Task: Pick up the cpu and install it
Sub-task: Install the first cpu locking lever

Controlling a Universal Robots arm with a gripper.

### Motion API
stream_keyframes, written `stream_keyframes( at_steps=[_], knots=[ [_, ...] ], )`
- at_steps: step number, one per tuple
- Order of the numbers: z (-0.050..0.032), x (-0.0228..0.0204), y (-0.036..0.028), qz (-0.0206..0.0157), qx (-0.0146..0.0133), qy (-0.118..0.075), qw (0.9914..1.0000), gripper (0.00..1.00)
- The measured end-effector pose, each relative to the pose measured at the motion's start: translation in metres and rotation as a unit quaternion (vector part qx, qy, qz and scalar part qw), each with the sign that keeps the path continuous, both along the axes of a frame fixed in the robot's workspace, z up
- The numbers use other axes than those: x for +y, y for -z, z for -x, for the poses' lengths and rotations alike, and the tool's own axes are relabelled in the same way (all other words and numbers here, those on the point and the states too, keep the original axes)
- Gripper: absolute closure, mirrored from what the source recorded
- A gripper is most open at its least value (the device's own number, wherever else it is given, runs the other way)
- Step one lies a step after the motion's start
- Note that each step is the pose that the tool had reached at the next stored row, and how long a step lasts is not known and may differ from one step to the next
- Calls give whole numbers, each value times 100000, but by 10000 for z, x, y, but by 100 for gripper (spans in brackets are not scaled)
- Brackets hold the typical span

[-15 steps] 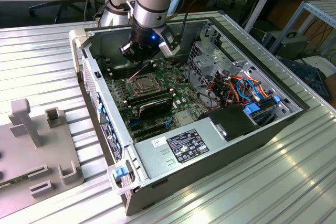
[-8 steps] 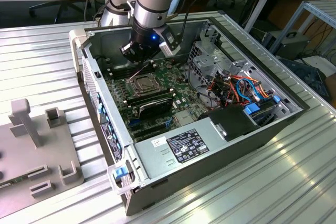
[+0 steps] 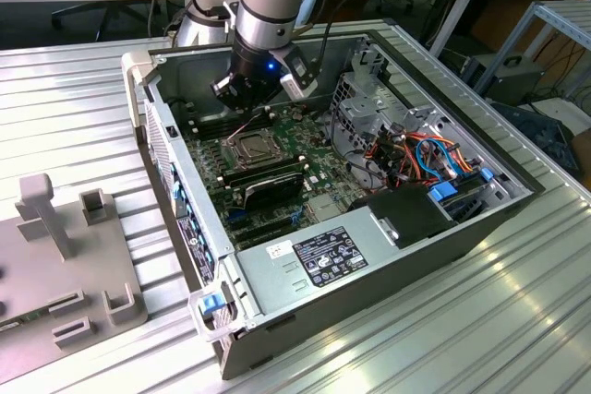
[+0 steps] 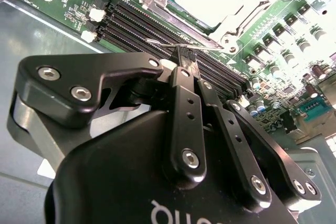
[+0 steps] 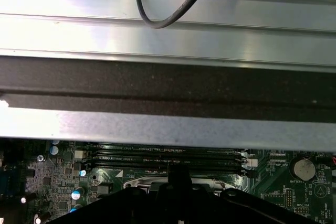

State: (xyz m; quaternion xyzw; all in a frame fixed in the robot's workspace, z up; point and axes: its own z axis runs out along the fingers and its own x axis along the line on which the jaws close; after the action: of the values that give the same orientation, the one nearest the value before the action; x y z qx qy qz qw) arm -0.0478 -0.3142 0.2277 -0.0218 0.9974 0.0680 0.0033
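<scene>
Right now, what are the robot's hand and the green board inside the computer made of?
The hand looks like black metal with a matte finish: its links are held by shiny steel screws, though hard plastic is possible. The green board looks like glossy printed circuit board, probably fibreglass, dotted with small soldered parts and black plastic slots.

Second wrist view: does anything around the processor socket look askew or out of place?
The thin wire lever sticks out from the socket frame across the memory slots, meeting the tips of the closed gripper. It looks unlatched rather than tucked away. Nothing seems damaged or spilled.
</scene>
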Motion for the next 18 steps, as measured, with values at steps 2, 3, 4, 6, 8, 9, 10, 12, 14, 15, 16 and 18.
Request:
stream_keyframes(
  at_steps=[2,3,4,6,8,9,10,12,14,15,16,18],
  knots=[
    [0,0,4,-14,-11,-2,100000,89],
    [0,1,8,-19,-13,0,100000,89],
    [0,0,11,0,-1,1,100000,89],
    [0,0,11,10,9,-1,100000,89],
    [0,0,14,0,0,-1,100000,89],
    [0,0,18,-16,-10,-1,100000,89],
    [-1,1,23,-12,-8,-1,100000,89],
    [0,0,32,-4,-1,2,100000,89],
    [0,0,43,-1,1,4,100000,89],
    [-1,0,51,2,1,0,100000,89],
    [-2,0,57,0,2,-1,100000,89],
    [-5,0,68,4,4,-7,100000,89]
  ],
)
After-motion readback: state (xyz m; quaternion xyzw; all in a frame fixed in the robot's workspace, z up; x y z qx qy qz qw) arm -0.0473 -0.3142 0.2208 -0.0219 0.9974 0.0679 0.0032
